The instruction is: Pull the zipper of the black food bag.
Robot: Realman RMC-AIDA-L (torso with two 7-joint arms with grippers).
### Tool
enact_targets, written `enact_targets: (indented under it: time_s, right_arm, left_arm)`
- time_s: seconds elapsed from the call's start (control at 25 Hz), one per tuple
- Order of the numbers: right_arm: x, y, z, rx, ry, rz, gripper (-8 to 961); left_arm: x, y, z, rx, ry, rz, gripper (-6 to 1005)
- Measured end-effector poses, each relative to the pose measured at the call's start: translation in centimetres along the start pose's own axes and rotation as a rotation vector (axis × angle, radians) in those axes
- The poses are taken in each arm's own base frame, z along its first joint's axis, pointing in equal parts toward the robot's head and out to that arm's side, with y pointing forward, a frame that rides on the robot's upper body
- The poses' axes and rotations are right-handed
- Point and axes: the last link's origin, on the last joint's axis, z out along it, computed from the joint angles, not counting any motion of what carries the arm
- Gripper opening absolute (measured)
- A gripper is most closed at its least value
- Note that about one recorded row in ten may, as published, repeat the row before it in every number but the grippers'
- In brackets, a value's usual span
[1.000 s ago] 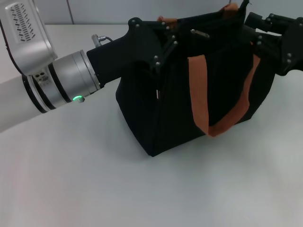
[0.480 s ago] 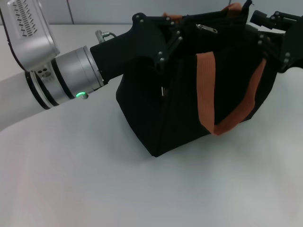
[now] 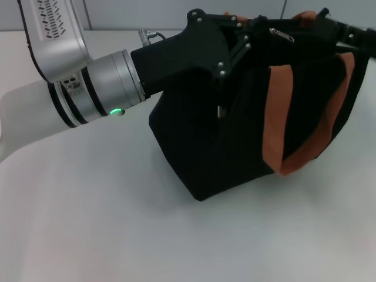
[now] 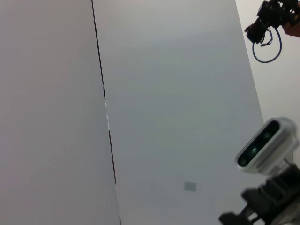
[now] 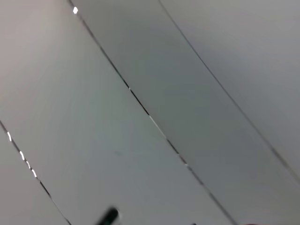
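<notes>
Shifted rightward since a second ago: black food bag (image 3: 247, 117) and both arms.
Left gripper (image 3: 238, 38) sits at the bag's top left corner, fingers hidden; zipper (image 3: 281, 34) lies on top; right gripper (image 3: 352, 38) is cut off; no writing legible.

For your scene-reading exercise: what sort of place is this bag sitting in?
Probably a robotics lab or test bench: a bare white table, plain grey wall panels, and a lone black bag handled by two robot arms.
</notes>
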Motion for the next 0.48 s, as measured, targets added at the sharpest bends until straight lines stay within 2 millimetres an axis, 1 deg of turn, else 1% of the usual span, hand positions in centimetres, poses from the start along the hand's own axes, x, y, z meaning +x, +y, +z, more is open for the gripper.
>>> enact_targets:
  time_s: [0.04,0.08,0.16,0.2,0.28,0.32,0.44,0.48]
  right_arm:
    - [0.0,0.0,0.0,0.0,0.0,0.0,313]
    - [-0.5,-0.1,-0.7,-0.021,-0.029,0.173,314]
    - [-0.8,-0.5,-1.5,-0.031,-0.065,0.277,315]
    - [-0.8,-0.5,-1.5,-0.031,-0.065,0.277,315]
    - [-0.4,-1.1,-2.7,-0.026,-0.124,0.369,316]
    - [-0.2,-1.2,-2.9,-0.023,-0.134,0.38,316]
    - [1.0,-1.2,-3.1,-0.029,-0.158,0.402,317]
    - [1.0,-1.2,-3.1,-0.029,-0.158,0.402,318]
  left_arm:
    - [0.0,0.0,0.0,0.0,0.0,0.0,29]
    - [0.1,-0.1,0.0,0.004,0.006,0.0,29]
    - [0.1,-0.1,0.0,0.005,0.007,0.001,29]
    - [0.1,-0.1,0.0,0.006,0.008,0.001,29]
    - [0.2,-0.1,0.0,0.006,0.008,0.002,29]
    - [0.2,-0.1,0.0,0.005,0.008,0.002,29]
    - [0.3,-0.1,0.3,-0.003,0.01,0.014,29]
    - [0.3,-0.1,0.3,-0.003,0.01,0.014,29]
